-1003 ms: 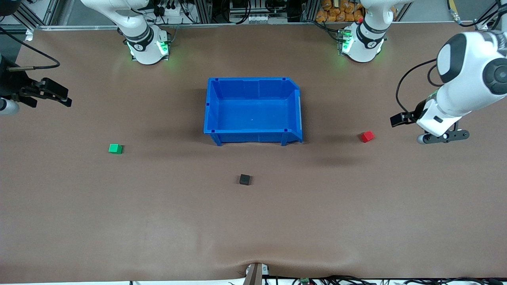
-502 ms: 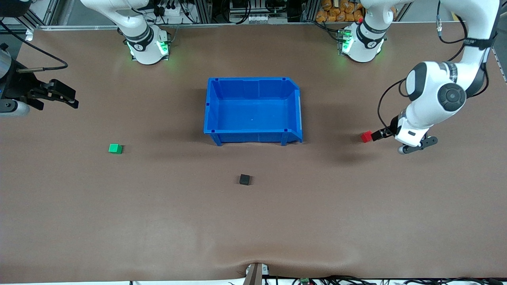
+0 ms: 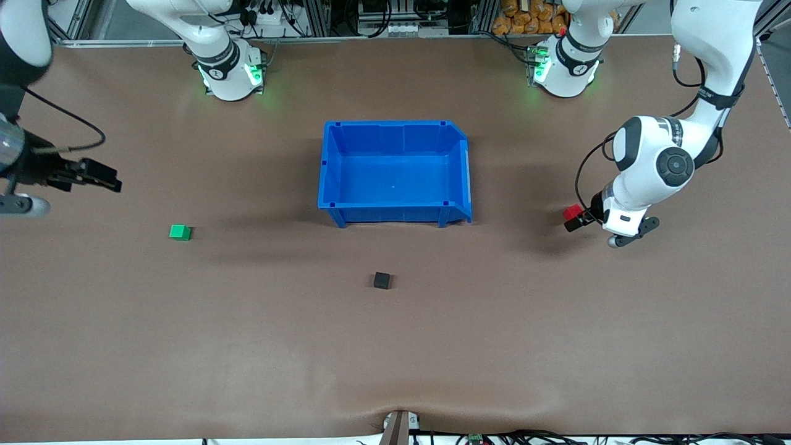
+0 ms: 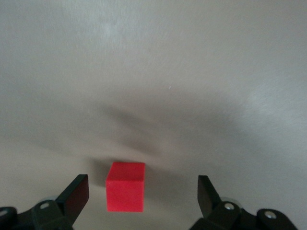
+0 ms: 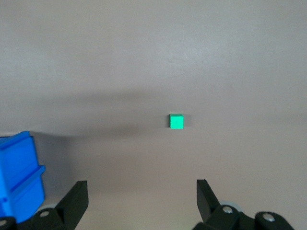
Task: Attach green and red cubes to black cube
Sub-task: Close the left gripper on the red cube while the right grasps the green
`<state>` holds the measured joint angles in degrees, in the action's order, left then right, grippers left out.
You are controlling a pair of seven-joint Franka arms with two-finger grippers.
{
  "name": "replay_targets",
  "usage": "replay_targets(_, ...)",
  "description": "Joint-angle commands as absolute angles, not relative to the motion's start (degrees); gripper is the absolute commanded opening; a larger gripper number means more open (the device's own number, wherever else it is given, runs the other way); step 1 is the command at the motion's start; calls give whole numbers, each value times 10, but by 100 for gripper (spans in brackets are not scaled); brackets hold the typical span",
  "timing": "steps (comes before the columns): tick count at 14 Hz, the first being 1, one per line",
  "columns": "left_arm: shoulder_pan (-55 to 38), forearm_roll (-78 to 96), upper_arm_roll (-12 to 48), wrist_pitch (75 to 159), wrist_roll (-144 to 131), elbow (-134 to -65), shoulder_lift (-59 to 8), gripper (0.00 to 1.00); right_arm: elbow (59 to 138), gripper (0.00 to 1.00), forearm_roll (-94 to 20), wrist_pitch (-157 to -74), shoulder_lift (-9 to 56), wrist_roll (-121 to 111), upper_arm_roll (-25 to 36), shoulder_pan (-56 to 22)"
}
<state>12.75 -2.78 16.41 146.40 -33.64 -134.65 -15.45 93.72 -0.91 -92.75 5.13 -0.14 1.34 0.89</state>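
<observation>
The red cube (image 3: 571, 212) sits on the table toward the left arm's end. My left gripper (image 3: 581, 218) is open and low over it. In the left wrist view the red cube (image 4: 125, 187) lies between the open fingers (image 4: 76, 194), nearer to one of them, and touches neither. The green cube (image 3: 180, 232) sits toward the right arm's end. My right gripper (image 3: 106, 178) is open and empty, in the air short of it. In the right wrist view the green cube (image 5: 176, 121) lies ahead of the gripper (image 5: 141, 196). The black cube (image 3: 382, 280) sits alone, nearer the front camera than the bin.
An empty blue bin (image 3: 395, 213) stands mid-table between the two arm bases; its corner shows in the right wrist view (image 5: 19, 172). Bare brown table surrounds all three cubes. The table's front edge has a clamp (image 3: 397, 426).
My left arm swung in and came down, so its open gripper now hangs over the red cube. My right gripper moved down a little toward the green cube. No cube has moved.
</observation>
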Motion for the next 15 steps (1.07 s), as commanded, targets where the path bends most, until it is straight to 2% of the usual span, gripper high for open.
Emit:
replay_targets(1,132,-21,166,1477,-344,-1361,-156,100,1021,100,-2,-1005,44,-2,7,26)
replay_targets(4,139,-21,166,1479,-385,-1365,-157,100,1099,100,-2,-1107,61,-1,7,43)
replay_targets(9,139,-21,165,1492,-399,-1364,-180,100,1194,100,-3,-1259,135,-4,7,50)
replay_targets(12,139,-22,165,1492,-410,-1362,-186,100,1287,100,0,-1408,142,-4,7,48)
replay_targets(15,139,-24,163,1492,-410,-1362,-191,91,1294,100,2,-1428,163,-13,7,54)
